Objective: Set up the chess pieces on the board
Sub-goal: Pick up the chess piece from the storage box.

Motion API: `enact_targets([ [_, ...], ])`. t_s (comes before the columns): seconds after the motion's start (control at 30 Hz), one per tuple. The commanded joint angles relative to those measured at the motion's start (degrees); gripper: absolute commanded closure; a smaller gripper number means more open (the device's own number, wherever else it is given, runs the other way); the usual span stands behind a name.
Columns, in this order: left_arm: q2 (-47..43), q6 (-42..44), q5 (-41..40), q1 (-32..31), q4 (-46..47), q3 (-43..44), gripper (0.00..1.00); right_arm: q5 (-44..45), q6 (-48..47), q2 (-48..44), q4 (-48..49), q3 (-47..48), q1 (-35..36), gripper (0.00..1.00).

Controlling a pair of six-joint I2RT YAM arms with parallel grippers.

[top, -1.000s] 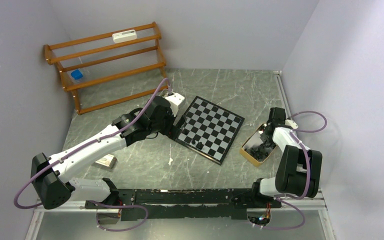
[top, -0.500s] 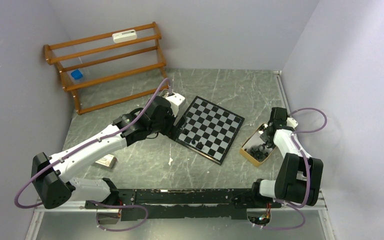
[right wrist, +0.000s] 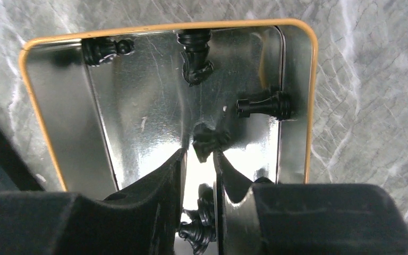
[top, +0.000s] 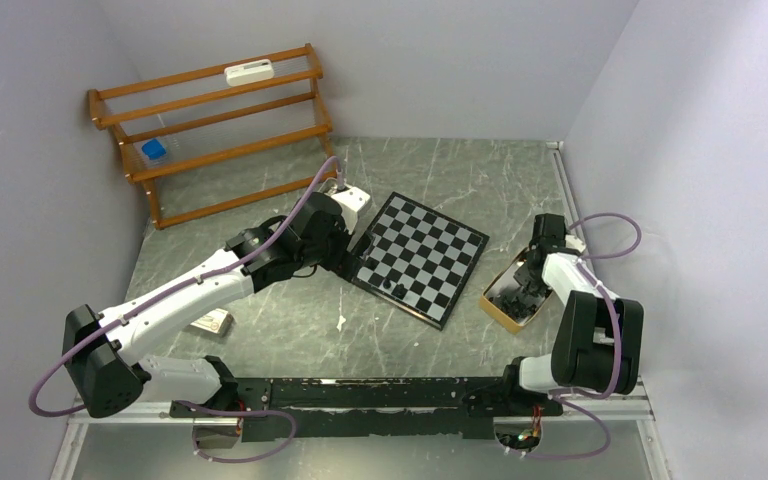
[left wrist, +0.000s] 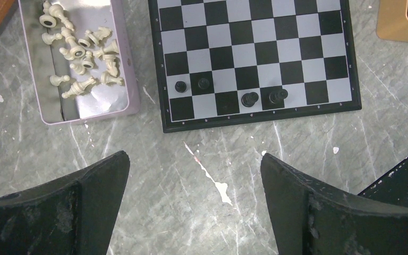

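The board lies tilted at mid table and also shows in the left wrist view. Several black chess pieces stand along its near rows. My left gripper is open and empty, above bare table just off the board's near edge. In the top view it sits at the board's left corner. Cream-white pieces lie in a lilac tin left of the board. My right gripper is down in an orange-rimmed tin, with jaws nearly together on a black piece. Other black pieces lie loose in the tin.
A wooden slatted rack stands at the back left, holding a white item and a blue one. A small object lies by the left arm. A black rail runs along the near edge. Walls close in on both sides.
My right gripper has shifted slightly within the orange-rimmed tin, lifting a little and coming back down. The left arm and the board have not moved.
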Motion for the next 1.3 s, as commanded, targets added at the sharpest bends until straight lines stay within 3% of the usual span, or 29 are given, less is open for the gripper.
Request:
enact_targets([
  [0.0,-0.48,0.34,0.9,-0.54,1.78,-0.68,0.02,1.68,-0.63,2.01,-0.14,0.94,0.41,0.71],
  [0.7,-0.21,0.41,0.52,-0.54,1.74,-0.73,0.02,1.88,2.83,3.47,1.02,2.37,0.59,0.77],
  [1.0,0.56,-1.06,0.03,-0.56,1.6,-0.68,0.02,4.94,-1.43,-3.12,-1.18,3.81,2.53,0.81],
  [1.13,1.16,-2.12,-1.35,-0.58,1.39,-0.69,0.02,6.11,-2.45,-4.84,-2.07,5.25,6.24,0.82],
  [1.27,2.62,-3.92,-1.59,-0.2,0.4,0.18,0.02,8.31,-3.61,-7.77,-1.42,8.06,15.0,0.83],
])
